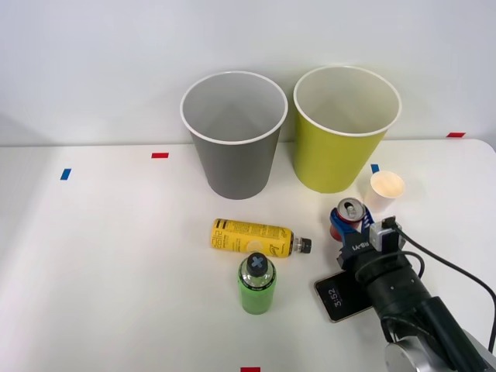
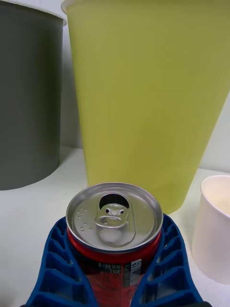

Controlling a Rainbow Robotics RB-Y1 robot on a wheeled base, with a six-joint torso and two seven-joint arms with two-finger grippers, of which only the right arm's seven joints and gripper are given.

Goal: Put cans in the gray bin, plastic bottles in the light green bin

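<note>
A slim red can (image 1: 350, 212) (image 2: 114, 235) with a silver top stands upright on the white table, right of centre. My right gripper (image 1: 348, 225) (image 2: 114, 268) is shut on the can, its blue ribbed fingers (image 2: 60, 268) pressed against both sides. The yellow-labelled bottle (image 1: 256, 237) lies on its side mid-table, black cap pointing right. Just in front of it stands the bright green bottle (image 1: 256, 284), upright. The gray bin (image 1: 233, 136) (image 2: 28, 96) and the light green bin (image 1: 345, 128) (image 2: 148, 96) stand side by side at the back, green one right behind the can.
A small white paper cup (image 1: 386, 190) (image 2: 213, 225) stands close to the can, on its right. A black phone lies flat on the table at the front right. Red and blue tape marks dot the table.
</note>
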